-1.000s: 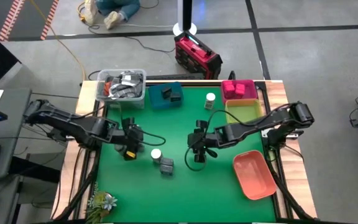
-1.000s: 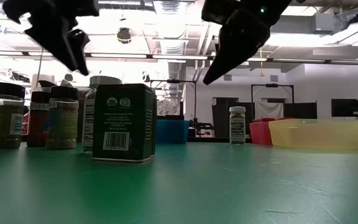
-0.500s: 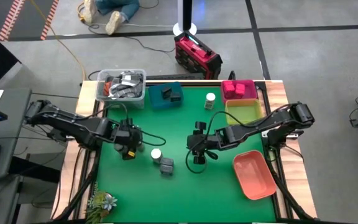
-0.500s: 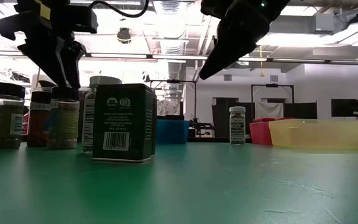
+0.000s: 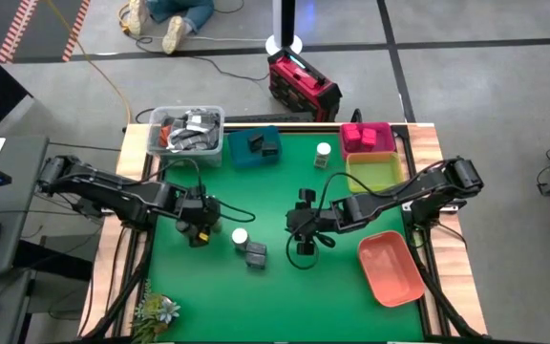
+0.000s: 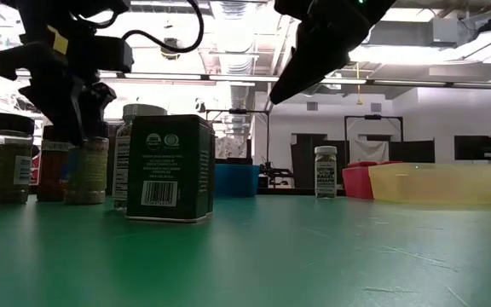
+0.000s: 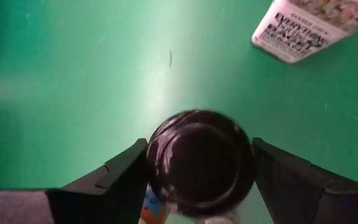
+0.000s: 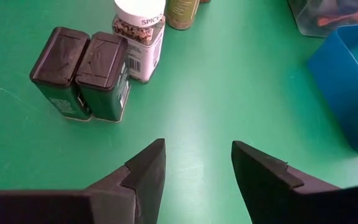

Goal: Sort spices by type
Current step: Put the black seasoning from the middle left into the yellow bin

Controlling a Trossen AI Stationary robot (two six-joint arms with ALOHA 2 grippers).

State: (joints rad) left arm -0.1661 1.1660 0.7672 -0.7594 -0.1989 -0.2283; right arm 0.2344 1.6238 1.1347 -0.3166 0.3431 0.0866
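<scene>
While left gripper straddles upright dark-lidded jar at table's left-centre, fingers apart, lid up, not clamped. White-capped jar next, upright. Two dark tins side by side, upright. Right gripper mid-table, fingers spread, empty.

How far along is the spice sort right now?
Done: magenta boxes sit in the pink tray, dark tins in the teal tray. In hand: the left tool is down around a dark-lidded jar; the right tool hovers open. Left: two tins, a white-capped jar, a second white-capped jar and the other dark-lidded jars stand on the table; the yellow tray and salmon tray hold nothing.
</scene>
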